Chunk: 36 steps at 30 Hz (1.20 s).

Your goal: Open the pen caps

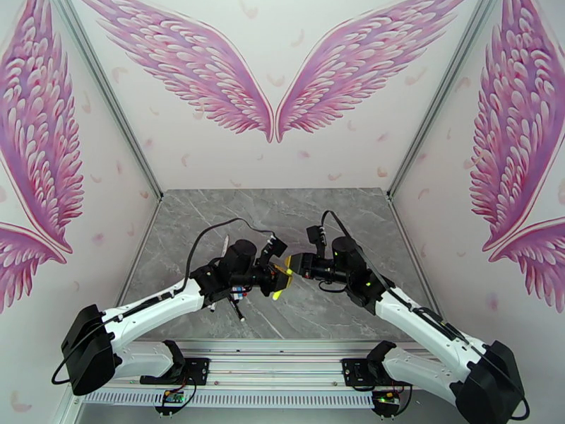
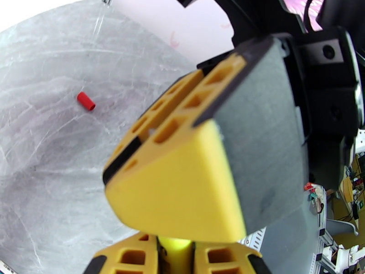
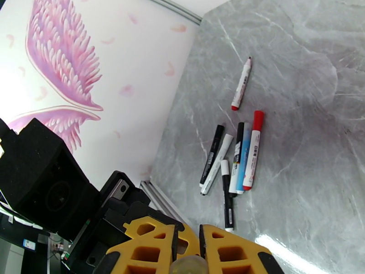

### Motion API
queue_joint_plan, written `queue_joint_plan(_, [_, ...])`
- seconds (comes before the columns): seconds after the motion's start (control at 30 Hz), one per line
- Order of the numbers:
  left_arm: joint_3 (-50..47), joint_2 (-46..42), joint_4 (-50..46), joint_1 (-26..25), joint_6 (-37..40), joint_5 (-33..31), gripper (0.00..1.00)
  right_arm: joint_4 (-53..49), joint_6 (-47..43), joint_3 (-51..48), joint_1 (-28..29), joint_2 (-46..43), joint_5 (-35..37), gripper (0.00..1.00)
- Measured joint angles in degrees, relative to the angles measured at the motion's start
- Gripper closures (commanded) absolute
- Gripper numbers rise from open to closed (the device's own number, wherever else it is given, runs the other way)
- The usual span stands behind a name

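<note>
Our left fingers (image 2: 146,254) and right fingers (image 3: 212,252) both clamp the highlighter (image 2: 175,246), left at 9 o'clock, right at 3; we judge its axis runs between them.

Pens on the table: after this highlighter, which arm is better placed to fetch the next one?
Left, probably. The pens lie under the left arm, on its half of the table; the right gripper would have to reach across. For now it and the left gripper both clamp the highlighter.

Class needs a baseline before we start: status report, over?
Left gripper and right gripper shut on yellow highlighter, mid-air. Red cap loose on table. Other pens clustered; nothing in the way.
</note>
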Motion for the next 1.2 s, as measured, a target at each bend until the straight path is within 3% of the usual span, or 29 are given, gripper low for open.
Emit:
queue_joint_plan(0.17, [0.59, 0.70, -0.63, -3.30, 0.13, -6.01, 0.97, -4.07, -0.57, 0.24, 0.00, -1.31, 2.75, 0.88])
queue_joint_plan(0.33, [0.98, 3.23, -8.24, -9.27, 1.81, -11.21, 0.97, -6.12, -0.61, 2.64, -2.25, -2.36, 12.39, 0.88])
queue_joint_plan(0.43, [0.98, 3.98, -10.01, -10.51, 1.97, -12.00, 0.98, -6.56, -0.70, 3.34, -2.64, -2.40, 14.49, 0.88])
queue_joint_plan(0.6, [-0.35, 2.84, -7.34, -8.79, 0.04, -11.06, 0.98, -8.13, -3.54, 3.34, -3.89, -2.38, 13.73, 0.87])
queue_joint_plan(0.9, [-8.07, -7.02, -1.22, -3.50, -6.58, -11.56, 0.98, -20.00, -13.27, 3.34, -10.32, -1.33, 12.98, 0.86])
queue_joint_plan(1.2, [-11.21, -13.75, -0.04, -2.49, -9.20, -13.73, 0.98, -27.28, -21.64, 5.05, -19.28, 8.22, 14.47, 0.83])
